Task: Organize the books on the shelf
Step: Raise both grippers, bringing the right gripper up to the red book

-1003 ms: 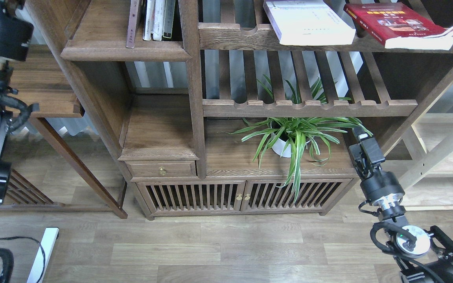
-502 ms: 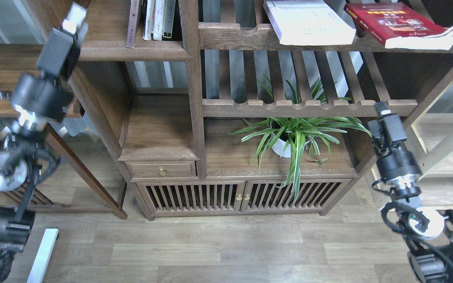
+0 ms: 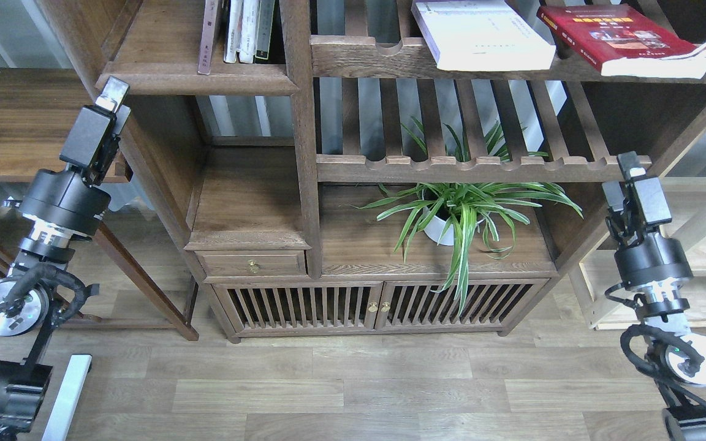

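From the head view, the white book point(image 3: 482, 33) and red book point(image 3: 622, 38) lie flat on the slatted shelf point(image 3: 414, 58), likely waiting to be moved. The walnut shelf point(image 3: 163, 64), upper left, has bare room beside its upright books. The left gripper point(image 3: 110, 104) hangs under its edge, the right gripper point(image 3: 632, 177) by the frame; I can't tell how either's fingers stand.

Two large books are lying flat on the upper slatted shelf: one white paperback point(image 3: 482, 33) and one red book point(image 3: 622, 37). Four thin books point(image 3: 239, 30) are standing on the solid shelf point(image 3: 197, 79). One potted plant point(image 3: 457, 208) is sitting below. Two end effectors are showing, left point(image 3: 111, 101) and right point(image 3: 629, 168).
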Controlling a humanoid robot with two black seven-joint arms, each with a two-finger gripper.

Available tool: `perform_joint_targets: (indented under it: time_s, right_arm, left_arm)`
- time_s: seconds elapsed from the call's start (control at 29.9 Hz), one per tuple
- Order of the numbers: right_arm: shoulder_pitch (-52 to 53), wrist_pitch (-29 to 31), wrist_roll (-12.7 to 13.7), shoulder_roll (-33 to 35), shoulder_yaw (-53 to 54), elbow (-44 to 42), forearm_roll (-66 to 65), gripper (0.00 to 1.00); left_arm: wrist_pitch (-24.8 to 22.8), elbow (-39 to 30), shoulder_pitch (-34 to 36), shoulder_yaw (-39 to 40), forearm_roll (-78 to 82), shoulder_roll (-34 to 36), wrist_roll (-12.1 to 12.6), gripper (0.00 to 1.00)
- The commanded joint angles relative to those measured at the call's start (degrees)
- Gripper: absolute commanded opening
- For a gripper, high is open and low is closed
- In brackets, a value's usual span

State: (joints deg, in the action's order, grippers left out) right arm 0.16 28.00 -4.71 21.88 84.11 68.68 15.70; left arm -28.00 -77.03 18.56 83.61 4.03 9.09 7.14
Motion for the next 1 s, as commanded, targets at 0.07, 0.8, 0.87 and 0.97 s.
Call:
perform_joint_targets:
  time_s: [0.07, 0.8, 0.87, 0.97]
  right_arm:
    - [4.31, 0.0, -0.04, 2.81, 0.17, 0.05, 0.03, 1.0]
    - [12.4, 0.0, 0.05, 3.61, -1.06, -2.32, -0.23, 1.0]
    - [14.07, 0.0, -0.04, 3.7, -1.23, -2.85, -0.23, 1.0]
    - [15.3, 0.0, -0.04, 3.44, -1.76, -2.94, -0.23, 1.0]
  left_arm:
    - [0.0, 0.3, -0.01, 0.42, -0.86, 0.05, -0.55, 0.99]
    - [0.0, 1.44, 0.34, 1.21, -2.44, 0.31, -0.55, 0.99]
    - [0.0, 2.49, 0.34, 1.21, -2.53, 0.31, -0.55, 0.99]
    - [0.0, 2.76, 0.34, 1.3, -2.53, 0.31, -0.55, 0.99]
